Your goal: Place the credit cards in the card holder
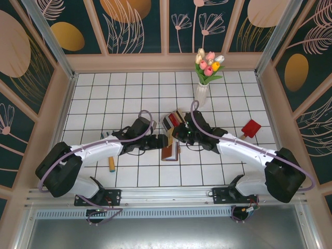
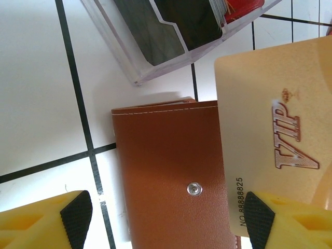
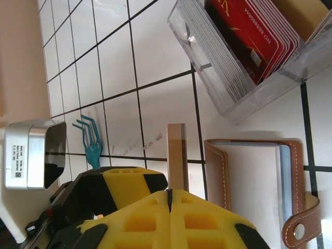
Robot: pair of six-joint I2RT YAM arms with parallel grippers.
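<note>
Right gripper (image 1: 175, 134) is clamping a gold VIP card (image 3: 177, 155). Its fingers are pressing together, and in the right wrist view the card is sticking out edge-on from the seam btwn them.

Left gripper (image 2: 167, 215) is hanging w/ jaws wide apart, gripping nothing. Its black pads (image 2: 77, 217) are sitting either side of the card holder (image 2: 166, 171) below. In the left wrist view the card's flat face, embossed "VIP" w/ a number along one edge, is overlapping the holder's right-hand edge. The card's lower corner is sitting right by the right-hand pad; can't tell if they're touching.

Card holder is lying on the table (image 1: 104, 93) near the centre, just under the two grippers in the top view and on the near side of the clear box (image 2: 129, 52), w/ a thin gap btwn them. Left wrist view is showing a brown leather face w/ a metal snap stud. Right wrist view is showing a pale inner panel, a grey pocket edge and the clasp tab curling at one corner.

Clear box is holding red cards (image 3: 254, 36) stacked on edge, plus darker ones.

Elsewhere on the table:
- a vase w/ tulips (image 1: 202, 94) is standing further back
- a red shovel (image 1: 250, 128) is lying off to the right
- a teal fork (image 3: 91, 136) is lying to the left
</note>
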